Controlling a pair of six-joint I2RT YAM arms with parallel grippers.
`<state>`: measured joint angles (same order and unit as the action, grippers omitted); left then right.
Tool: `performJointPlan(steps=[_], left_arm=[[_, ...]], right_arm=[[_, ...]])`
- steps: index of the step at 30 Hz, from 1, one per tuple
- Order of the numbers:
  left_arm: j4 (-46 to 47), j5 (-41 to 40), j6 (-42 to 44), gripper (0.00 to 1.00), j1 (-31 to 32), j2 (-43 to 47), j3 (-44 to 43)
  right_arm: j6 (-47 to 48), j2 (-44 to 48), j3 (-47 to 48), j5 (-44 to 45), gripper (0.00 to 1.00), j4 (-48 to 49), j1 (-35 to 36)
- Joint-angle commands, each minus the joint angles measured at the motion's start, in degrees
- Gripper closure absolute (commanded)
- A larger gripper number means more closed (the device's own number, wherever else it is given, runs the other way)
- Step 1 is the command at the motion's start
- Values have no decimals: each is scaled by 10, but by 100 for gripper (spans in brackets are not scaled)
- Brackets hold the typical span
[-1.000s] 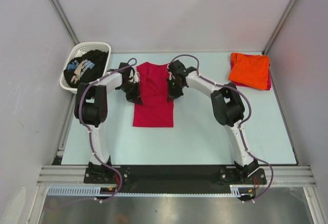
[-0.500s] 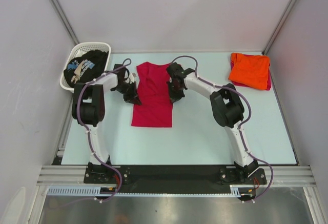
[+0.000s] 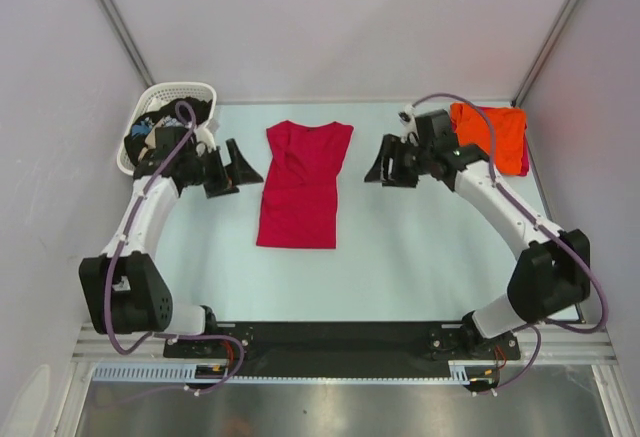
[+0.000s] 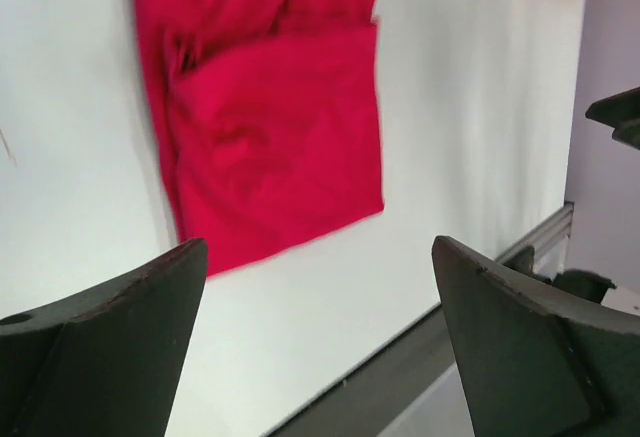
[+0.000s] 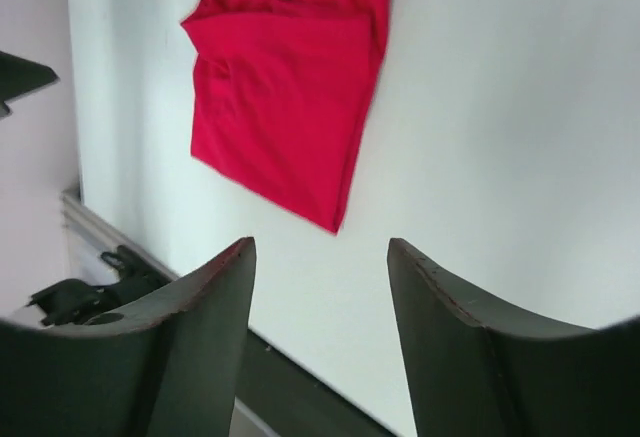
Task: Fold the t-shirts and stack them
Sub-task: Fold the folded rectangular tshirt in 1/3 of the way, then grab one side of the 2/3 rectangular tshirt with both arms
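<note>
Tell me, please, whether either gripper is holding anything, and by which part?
Nothing is held. The left gripper and the right gripper are both open and empty, on either side of the red tee, which lies flat on the table.

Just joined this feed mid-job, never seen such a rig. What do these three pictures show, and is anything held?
Two robot arms are bolted at the table's near edge, each with a two-finger gripper. The wide picture looks down from above and behind them; the other two come from wrist cameras, dark fingers at the bottom. A crimson-red cloth t-shirt lies flat mid-table, sleeves folded in. A bright orange t-shirt sits folded at the far right. A white plastic lattice basket at far left holds a black printed t-shirt. The left gripper and right gripper flank the red shirt, both open and empty.
</note>
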<state>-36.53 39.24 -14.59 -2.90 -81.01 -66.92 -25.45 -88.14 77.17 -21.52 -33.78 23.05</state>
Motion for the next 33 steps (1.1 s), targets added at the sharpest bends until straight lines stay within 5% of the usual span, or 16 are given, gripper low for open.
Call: performJointPlan(steps=[1,8,19,33], left_arm=[[-36,31,-2,0,-15,16,100],[-56,3,-16,26,-15,-4,194],[-40,-54,-12,21,-15,-63,216],[23,-55,-20,20,-7,-142,156]], right_arm=[[-59,12,-139,-111,38,50,-18],[-118,-31,-211,-173,41,122,5],[-195,-128,-222,-223,38,256,54],[-243,-220,-140,-205,37,304,107]])
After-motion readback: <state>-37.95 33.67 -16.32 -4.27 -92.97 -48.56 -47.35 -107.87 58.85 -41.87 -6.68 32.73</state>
